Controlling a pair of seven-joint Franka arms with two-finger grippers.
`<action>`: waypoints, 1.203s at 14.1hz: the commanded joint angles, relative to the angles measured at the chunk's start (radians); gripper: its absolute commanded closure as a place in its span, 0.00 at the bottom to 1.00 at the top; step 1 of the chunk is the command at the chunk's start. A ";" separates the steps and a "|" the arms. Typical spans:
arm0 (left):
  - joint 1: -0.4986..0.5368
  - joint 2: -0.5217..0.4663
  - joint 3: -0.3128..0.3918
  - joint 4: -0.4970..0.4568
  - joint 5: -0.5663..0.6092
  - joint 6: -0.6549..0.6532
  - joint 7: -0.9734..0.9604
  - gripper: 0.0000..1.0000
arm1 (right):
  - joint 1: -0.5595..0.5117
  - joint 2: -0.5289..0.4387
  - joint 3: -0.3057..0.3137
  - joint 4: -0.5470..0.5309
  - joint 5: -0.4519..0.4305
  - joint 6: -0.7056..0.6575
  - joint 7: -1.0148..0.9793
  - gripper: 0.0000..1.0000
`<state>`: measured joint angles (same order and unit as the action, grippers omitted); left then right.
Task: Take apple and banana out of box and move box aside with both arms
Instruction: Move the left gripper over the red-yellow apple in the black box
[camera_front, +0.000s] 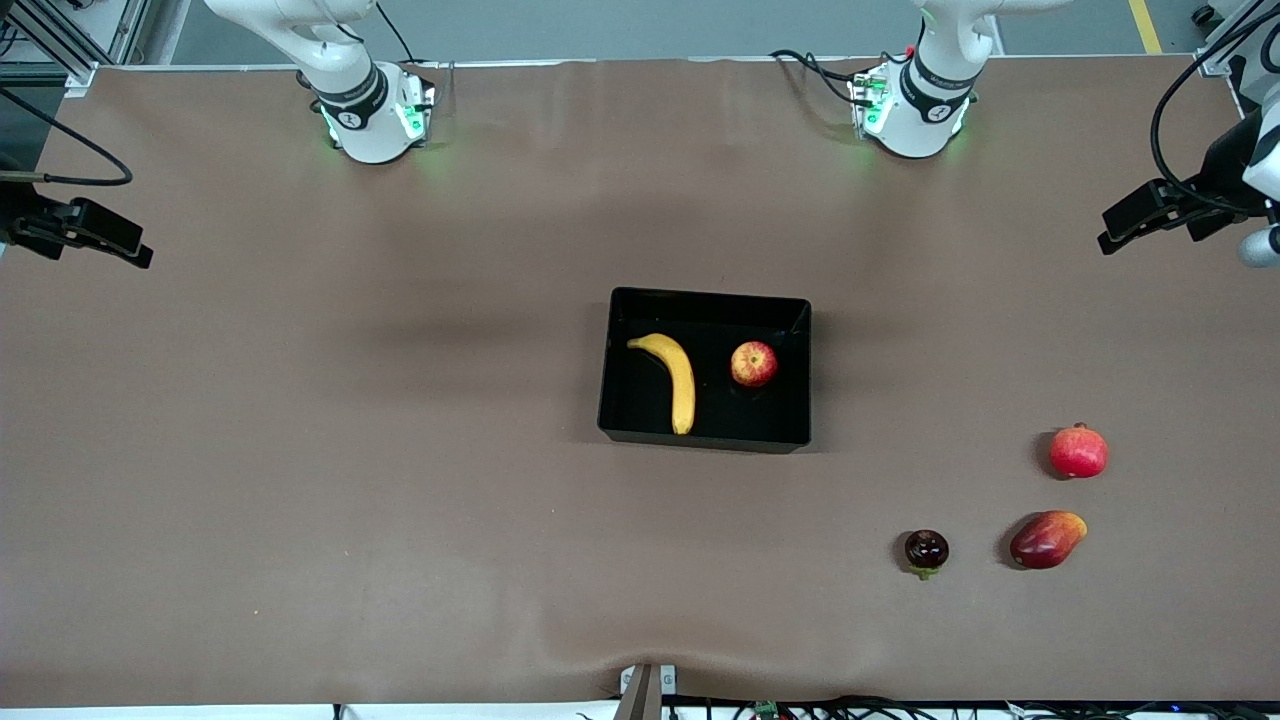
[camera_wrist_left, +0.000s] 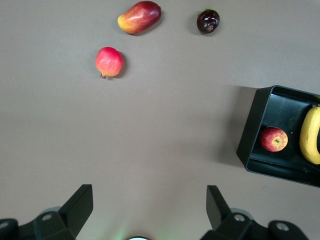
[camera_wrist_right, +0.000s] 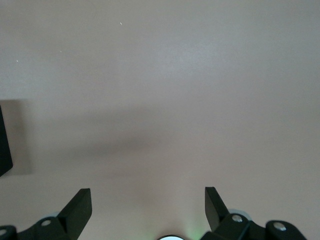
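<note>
you're looking at a robotics lab — brown-covered table (camera_front: 300, 450), two arm bases (camera_front: 375, 110) bolted along the frame's top, cables (camera_front: 820, 70) trailing, aluminium framing (camera_front: 60, 40) upper left — grey floor above.

The box (camera_front: 705, 436) looks like glossy black plastic, its floor reflecting the smooth-skinned banana (camera_front: 676, 375) and the waxy apple (camera_front: 754, 363). The table (camera_front: 350, 450) wears a matt brown covering, possibly cloth, slightly rippled along its far edge.
</note>
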<state>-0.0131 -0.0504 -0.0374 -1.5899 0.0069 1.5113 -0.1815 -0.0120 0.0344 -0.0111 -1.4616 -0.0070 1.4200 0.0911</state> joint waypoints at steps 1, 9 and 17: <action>-0.007 0.013 -0.004 0.010 0.004 -0.006 0.005 0.00 | -0.008 -0.005 0.003 -0.005 -0.011 0.004 -0.011 0.00; -0.027 0.150 -0.068 0.056 -0.001 0.004 -0.041 0.00 | -0.031 -0.002 0.000 -0.002 -0.011 0.007 -0.010 0.00; -0.125 0.339 -0.168 0.061 0.001 0.205 -0.366 0.00 | -0.022 0.012 0.002 0.009 0.001 0.062 0.003 0.00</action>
<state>-0.1250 0.2371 -0.2074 -1.5650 0.0068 1.6883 -0.5100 -0.0264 0.0392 -0.0195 -1.4619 -0.0071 1.4824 0.0908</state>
